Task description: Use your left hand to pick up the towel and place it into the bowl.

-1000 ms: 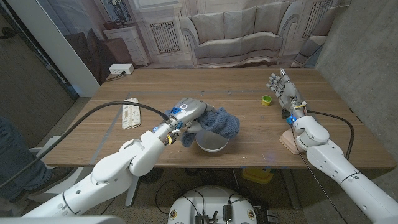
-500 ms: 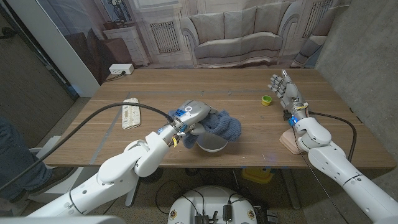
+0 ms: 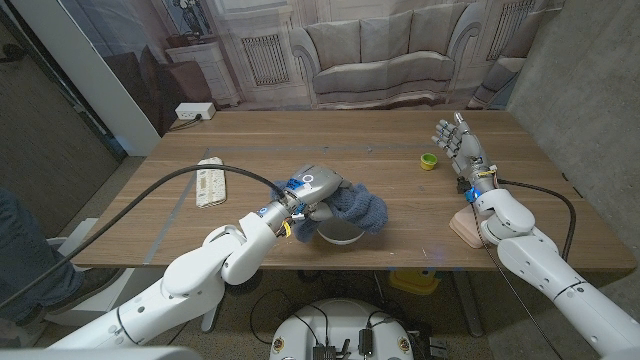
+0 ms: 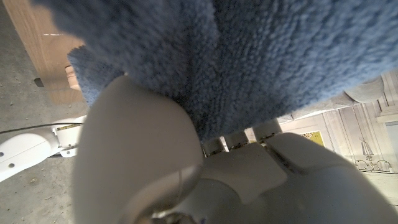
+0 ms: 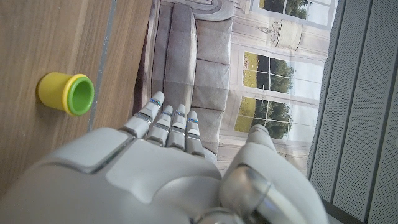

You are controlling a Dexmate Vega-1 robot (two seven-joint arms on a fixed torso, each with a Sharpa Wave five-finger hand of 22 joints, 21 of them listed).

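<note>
Left hand (image 3: pixel 312 188): positioned at the centre of the head view, slightly left of the middle, directly over the bowl (image 3: pixel 338 234). It grips the towel (image 3: pixel 360 205), a blue, fluffy cloth bunched into a lump. In the left wrist view the towel (image 4: pixel 261 56) fills the upper part of the frame, pressed against the hand's fingers (image 4: pixel 242 138).

Towel position: the lump sits on and over the bowl's upper right rim, with the hand covering its left end. Its long axis runs roughly from the hand at centre toward the lower right of the frame; the free end points lower right and overhangs the rim. Whether any part touches the bowl's floor cannot be determined.

Bowl: white, near the table's (image 3: pixel 300 140) front edge, just below frame centre.

Right hand (image 3: pixel 458 145): at the right of the head view, raised off the table, fingers straight, spread and pointing up-frame; it holds nothing.

A small yellow cup (image 3: pixel 429 161) with a green inside stands just left of the right hand. A white power strip (image 3: pixel 210 181) lies at centre left. A tan block (image 3: pixel 463 227) lies under the right forearm.
</note>
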